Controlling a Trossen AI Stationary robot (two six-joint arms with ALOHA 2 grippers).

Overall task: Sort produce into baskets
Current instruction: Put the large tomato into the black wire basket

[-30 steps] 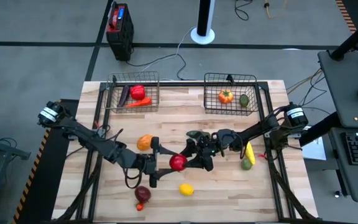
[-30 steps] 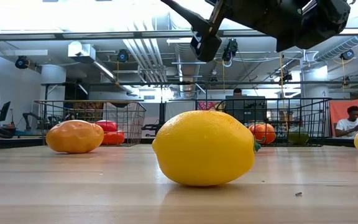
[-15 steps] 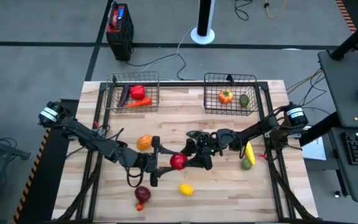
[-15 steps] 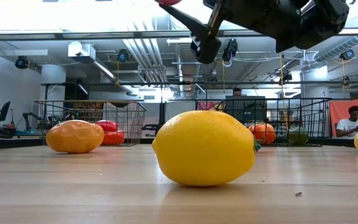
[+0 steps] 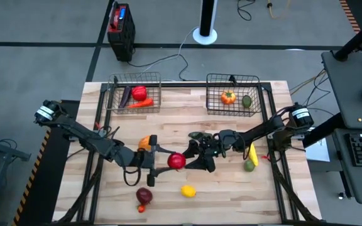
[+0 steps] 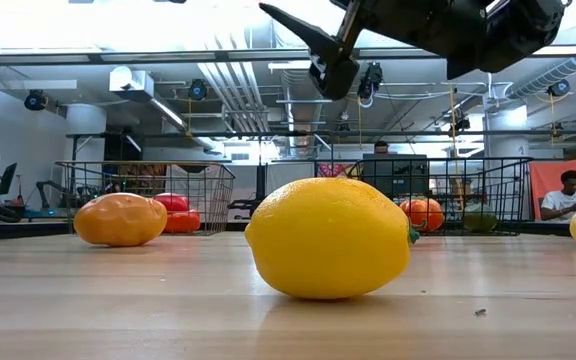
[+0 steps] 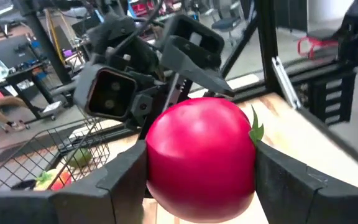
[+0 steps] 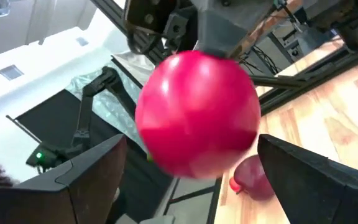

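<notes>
A red apple (image 5: 176,161) is held above the middle of the table by my left gripper (image 5: 170,161), which is shut on it. My right gripper (image 5: 192,160) is open. Its two fingers stand wide apart on either side of the apple (image 8: 197,115) and do not touch it. A lemon (image 5: 188,191), an orange piece (image 5: 146,144), a dark red piece (image 5: 144,196), and a yellow piece (image 5: 252,154) with a green one (image 5: 249,165) beside it all lie on the table. The left basket (image 5: 115,94) and the right basket (image 5: 213,94) stand at the far edge with produce in them. My left gripper pinches the apple's two opposite sides (image 7: 157,155) between its two fingers (image 7: 120,180). The fingers come about level from the table's left. The apple is lifted clear of the table, and its green leaf (image 7: 254,127) shows at one side.
The left basket holds a red pepper (image 5: 139,93), a purple piece and a carrot. The right basket holds an orange piece (image 5: 229,96) and a green piece (image 5: 247,101). A dark green piece (image 5: 198,135) lies by the right arm. The lemon (image 6: 328,238) lies near the front edge.
My left gripper has drawn the apple a little toward the table's left and far edges, away from my right gripper. The apple stays pinched. My right gripper has kept its place.
</notes>
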